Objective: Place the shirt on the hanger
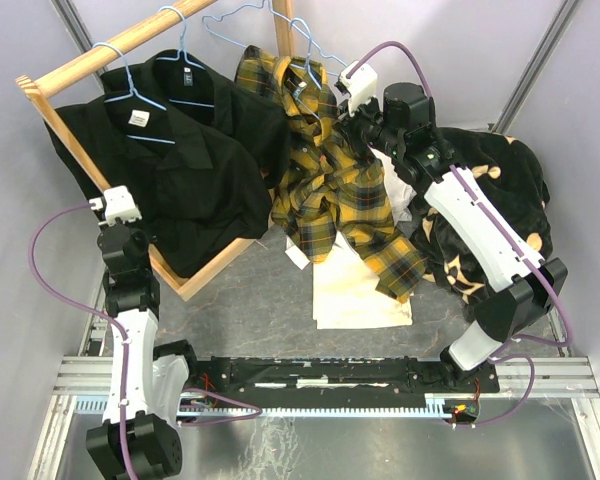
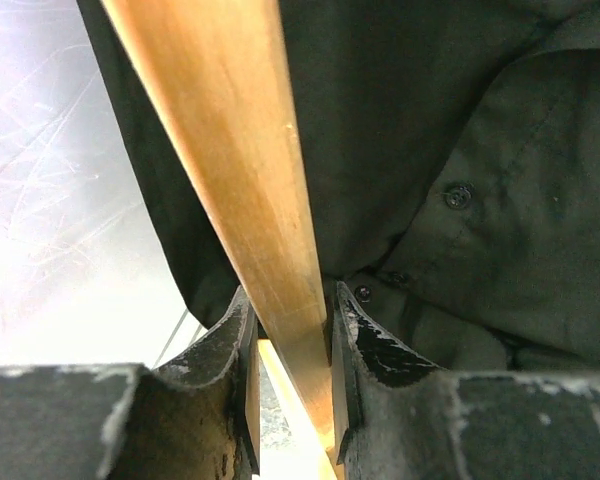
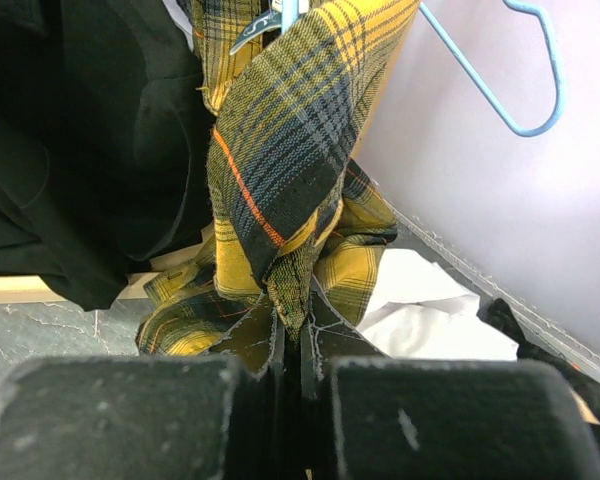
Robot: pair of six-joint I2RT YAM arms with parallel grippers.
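Overhead view: a yellow-and-black plaid shirt (image 1: 330, 190) hangs at upper centre of the frame. Its collar is draped around a thin light-blue wire hanger (image 1: 307, 50) on a wooden rack (image 1: 90, 55), and its body and sleeves trail down onto the grey table (image 1: 240, 290). Two black shirts (image 1: 170, 160) hang on the rack at upper left. A cream-white garment (image 1: 360, 290) lies below the plaid one.

In the right wrist view, the right pincer (image 3: 292, 345) is closed tight on a bunched fold of plaid cloth, which rises taut above it. In the left wrist view, the left pincer (image 2: 292, 300) is clamped on a wooden bar (image 2: 230, 150) of the rack, apparently steadying it.

The flannel looks soft, light and floppy. It is likely to sag and slip off the thin, smooth wire unless both shoulders are seated. The collar and shoulder seams look like the best places to grip, because the thicker cloth there gives firm purchase. The wire hanger would probably swing or bend under a hard tug.
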